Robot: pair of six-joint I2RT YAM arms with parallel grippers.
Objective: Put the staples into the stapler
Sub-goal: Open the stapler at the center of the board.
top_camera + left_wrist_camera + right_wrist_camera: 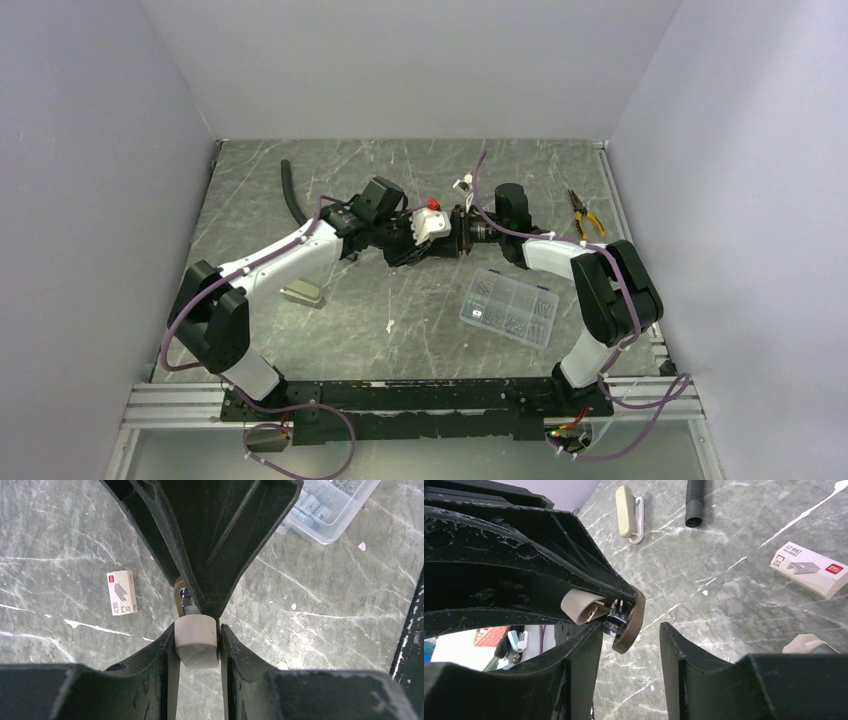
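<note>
Above the middle of the table [420, 330], my two pincers meet tip to tip. My left pincer [197, 635] is narrow and clamped on the stapler [196, 647]: both fingers press the sides of its pale rounded end, and it is held off the surface. From my right wrist I see its other end, an olive curved arm swung away from bright metal parts, sticking out past the left fingers. My right pincer [630, 627] stands partly wide. That olive tip lies in the gap, close against one finger and apart from the other, so nothing is gripped there. Whether it touches that finger I cannot tell. On the table lie a staple box [809, 567], a clear box [510, 308] of small metal bits to my right, a black hose [694, 502] and pliers [585, 212] at the far side, and a beige piece [629, 512] with a white base.
</note>
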